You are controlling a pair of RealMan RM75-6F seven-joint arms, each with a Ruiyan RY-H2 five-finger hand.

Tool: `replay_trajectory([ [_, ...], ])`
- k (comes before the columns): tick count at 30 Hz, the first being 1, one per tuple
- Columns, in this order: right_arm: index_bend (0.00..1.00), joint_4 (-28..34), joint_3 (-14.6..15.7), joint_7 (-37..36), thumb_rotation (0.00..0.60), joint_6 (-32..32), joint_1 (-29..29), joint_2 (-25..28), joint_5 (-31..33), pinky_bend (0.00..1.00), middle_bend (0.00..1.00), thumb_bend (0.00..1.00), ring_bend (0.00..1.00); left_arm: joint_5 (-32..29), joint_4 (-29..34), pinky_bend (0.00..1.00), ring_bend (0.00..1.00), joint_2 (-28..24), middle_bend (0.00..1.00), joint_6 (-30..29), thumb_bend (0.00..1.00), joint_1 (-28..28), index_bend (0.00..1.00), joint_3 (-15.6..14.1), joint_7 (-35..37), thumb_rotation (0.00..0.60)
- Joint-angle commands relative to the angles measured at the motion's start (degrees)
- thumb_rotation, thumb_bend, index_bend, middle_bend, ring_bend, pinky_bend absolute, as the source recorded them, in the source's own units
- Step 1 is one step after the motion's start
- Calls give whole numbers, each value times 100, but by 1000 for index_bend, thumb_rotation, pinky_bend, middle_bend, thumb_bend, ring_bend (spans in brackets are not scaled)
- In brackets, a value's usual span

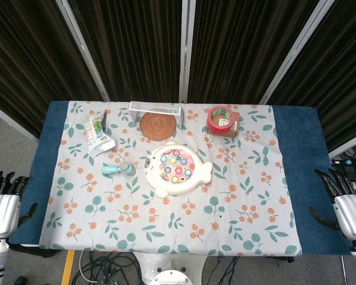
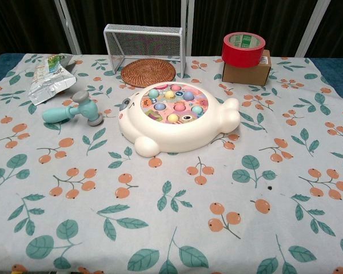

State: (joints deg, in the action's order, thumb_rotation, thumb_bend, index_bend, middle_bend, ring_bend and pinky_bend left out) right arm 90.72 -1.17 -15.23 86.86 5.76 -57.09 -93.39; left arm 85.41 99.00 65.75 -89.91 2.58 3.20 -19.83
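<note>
The left hand point(image 1: 5, 205) sits off the table's left edge near the front corner, fingers spread and holding nothing. The right hand point(image 1: 343, 205) sits off the right edge near the front corner, likewise spread and holding nothing. Neither hand appears in the chest view.

The table point(image 1: 296, 178) carries a floral cloth; its front half offers open room. The toy hammer point(image 1: 118, 169) lies left of centre, just beside the white peg toy point(image 1: 177, 170) at centre.

Both wrists are cut off by the frame's lower edge.
</note>
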Motion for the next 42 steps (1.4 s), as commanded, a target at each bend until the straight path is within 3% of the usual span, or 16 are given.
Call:
replay_trajectory([
  [1, 68, 7, 0, 8, 600, 4, -3, 1, 3, 0, 146, 193, 0, -29, 18, 67, 108, -5, 243, 45, 249, 17, 242, -2, -2, 600],
  [11, 68, -27, 1, 0, 600, 73, -38, 4, -8, 0, 146, 193, 0, -53, 202, 67, 108, -94, 243, 306, 248, 196, 243, 48, -40, 600],
  [19, 68, -19, 6, 39, 600, 152, -60, 33, -71, 0, 146, 193, 0, 27, 243, 70, 108, -138, 243, 1673, 246, 1329, 254, 442, 379, 600],
  [24, 68, 28, 11, 95, 600, 171, -78, 48, -73, 0, 146, 193, 0, -621, -69, 72, 109, 106, 243, 2948, 257, 2258, 255, 864, 868, 600],
  [29, 68, 46, 12, 122, 600, 192, -124, 55, -9, 0, 146, 193, 0, -1355, -423, 77, 109, 404, 243, 3955, 261, 2944, 256, 1037, 984, 600],
  [35, 68, 24, 2, 97, 600, 121, -122, 54, 76, 0, 146, 193, 0, -2093, -887, 79, 110, 916, 247, 4390, 236, 3365, 273, 988, 733, 600],
  [42, 68, -17, -9, 60, 600, 45, -91, 36, 104, 0, 146, 193, 0, -2638, -1196, 80, 110, 1318, 250, 4362, 230, 3617, 288, 881, 337, 600],
])
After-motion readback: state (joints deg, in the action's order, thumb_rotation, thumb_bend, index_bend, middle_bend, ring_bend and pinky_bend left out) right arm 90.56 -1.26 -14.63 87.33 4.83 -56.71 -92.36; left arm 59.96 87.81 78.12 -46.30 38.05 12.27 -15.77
